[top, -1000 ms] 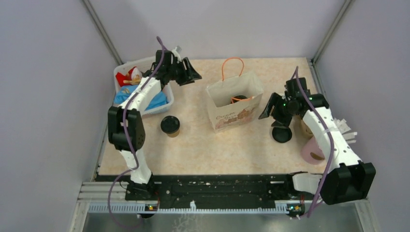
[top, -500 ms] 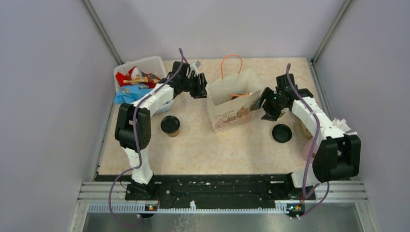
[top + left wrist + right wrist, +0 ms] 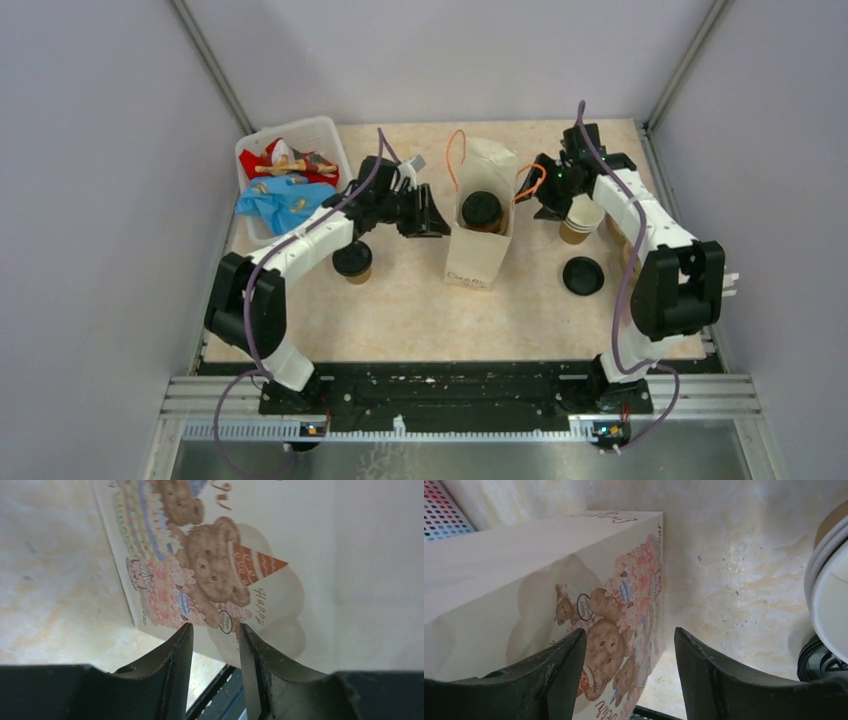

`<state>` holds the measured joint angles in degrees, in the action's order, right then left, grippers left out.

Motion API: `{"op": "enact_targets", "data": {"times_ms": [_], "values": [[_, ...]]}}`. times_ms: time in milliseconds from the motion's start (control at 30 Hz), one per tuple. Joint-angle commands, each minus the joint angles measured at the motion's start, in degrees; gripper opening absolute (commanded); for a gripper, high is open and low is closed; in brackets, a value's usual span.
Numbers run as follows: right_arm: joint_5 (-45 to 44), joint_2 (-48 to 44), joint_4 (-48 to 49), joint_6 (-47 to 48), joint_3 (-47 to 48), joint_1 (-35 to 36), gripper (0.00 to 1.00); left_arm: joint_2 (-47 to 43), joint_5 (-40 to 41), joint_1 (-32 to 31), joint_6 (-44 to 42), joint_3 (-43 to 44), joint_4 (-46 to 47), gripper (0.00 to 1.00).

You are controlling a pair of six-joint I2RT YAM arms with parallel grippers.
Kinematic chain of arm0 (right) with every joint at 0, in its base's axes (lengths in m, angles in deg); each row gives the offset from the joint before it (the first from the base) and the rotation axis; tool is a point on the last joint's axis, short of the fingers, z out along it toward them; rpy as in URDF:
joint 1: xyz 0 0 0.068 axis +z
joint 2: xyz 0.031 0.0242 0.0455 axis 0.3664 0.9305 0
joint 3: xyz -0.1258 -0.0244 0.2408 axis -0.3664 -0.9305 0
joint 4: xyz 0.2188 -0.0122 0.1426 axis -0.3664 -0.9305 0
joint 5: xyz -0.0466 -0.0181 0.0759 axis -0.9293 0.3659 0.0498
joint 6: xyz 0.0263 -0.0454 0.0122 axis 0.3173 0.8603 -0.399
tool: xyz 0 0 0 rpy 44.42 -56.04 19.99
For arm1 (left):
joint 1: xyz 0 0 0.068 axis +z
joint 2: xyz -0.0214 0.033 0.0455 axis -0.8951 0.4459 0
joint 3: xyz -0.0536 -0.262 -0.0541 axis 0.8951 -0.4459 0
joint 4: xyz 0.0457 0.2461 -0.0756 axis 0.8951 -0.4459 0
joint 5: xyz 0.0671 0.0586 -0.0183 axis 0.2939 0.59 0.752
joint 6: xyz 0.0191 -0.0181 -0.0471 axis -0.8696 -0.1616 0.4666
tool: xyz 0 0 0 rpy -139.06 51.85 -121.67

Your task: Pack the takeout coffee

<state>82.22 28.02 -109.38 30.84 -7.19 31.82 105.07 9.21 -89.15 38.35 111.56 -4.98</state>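
top external: one lidded cup [image 3: 482, 210] sits in the bag [image 3: 476, 266]; the second cup [image 3: 352, 259] stands on the table [image 3: 400, 312] beneath the left arm [image 3: 300, 246]; left gripper [image 3: 215, 626] and right gripper [image 3: 630, 630] flank the bag, jaws apart, empty; next the left should lower onto that second cup.

The paper bag [image 3: 470, 268] plainly shows the lidded cup [image 3: 481, 209] inside.

Bear-print paper bag [image 3: 478, 262] upright mid-table, white bin [image 3: 295, 123] of perhaps wrappers
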Motion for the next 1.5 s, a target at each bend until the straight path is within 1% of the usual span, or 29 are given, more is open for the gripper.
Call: {"op": "enact_targets", "data": {"times_ms": [0,167,333,500,633,767,867,933,1000,1033,1100,1167,1200,1267,1333,1400,1467], "values": [[3.1,2.5,-0.4,4.2,5.0,0.7,0.64,-6.3,2.9,-4.0,3.5,-4.3,4.0,0.45],[6.5,5.5,-0.7,6.7,8.9,2.2,0.65,-9.9,5.9,-9.3,8.1,-8.4,6.5,0.43],[10.8,8.0,1.0,8.6,11.6,4.3,0.65,-13.0,11.5,-15.9,11.9,-11.4,8.8,0.43],[15.8,10.5,2.0,11.2,13.9,6.0,0.67,-13.3,15.9,-20.8,15.4,-12.9,11.5,0.43],[19.6,13.1,0.6,14.2,16.4,7.4,0.68,-13.8,22.1,-25.9,18.6,-13.8,13.3,0.43],[20.3,14.9,-1.8,15.2,19.6,8.3,0.70,-15.9,28.6,-30.5,21.2,-16.3,14.6,0.44],[14.2,15.1,-7.5,15.4,24.1,7.6,0.70,-19.1,32.2,-32.5,21.1,-17.3,11.9,0.46],[6.0,14.7,-14.3,15.9,28.2,6.0,0.71,-22.6,33.4,-32.6,20.1,-18.4,8.6,0.49],[-4.3,13.8,-21.9,16.8,31.8,3.7,0.71,-28.1,37.7,-32.6,19.1,-19.0,2.5,0.51],[-8.6,12.9,-24.5,17.2,33.1,2.4,0.71,-30.8,40.1,-32.5,19.2,-19.0,-3.1,0.52],[-17.9,10.5,-28.2,18.4,34.4,0.8,0.72,-36.5,44.5,-32.3,18.7,-19.1,-10.1,0.54],[-25.1,6.9,-30.4,18.9,32.9,0.3,0.72,-42.3,47.8,-31.1,18.0,-18.9,-16.7,0.59],[-26.3,4.3,-30.2,18.8,30.2,0.3,0.72,-44.6,49.0,-29.5,17.7,-18.2,-20.0,0.60],[-24.3,-2.3,-27.0,18.0,21.3,0.3,0.72,-47.3,49.5,-24.2,14.7,-16.3,-24.5,0.63],[-19.2,-8.6,-24.2,15.7,12.8,0.4,0.71,-46.9,46.1,-16.2,9.3,-14.2,-24.7,0.64],[-12.7,-14.2,-20.5,13.6,4.3,0.4,0.71,-42.2,39.4,-8.2,3.6,-11.5,-22.9,0.65],[-7.2,-17.8,-18.5,11.8,-1.4,0.7,0.70,-35.3,32.2,-1.8,0.1,-7.5,-21.8,0.67]]}}
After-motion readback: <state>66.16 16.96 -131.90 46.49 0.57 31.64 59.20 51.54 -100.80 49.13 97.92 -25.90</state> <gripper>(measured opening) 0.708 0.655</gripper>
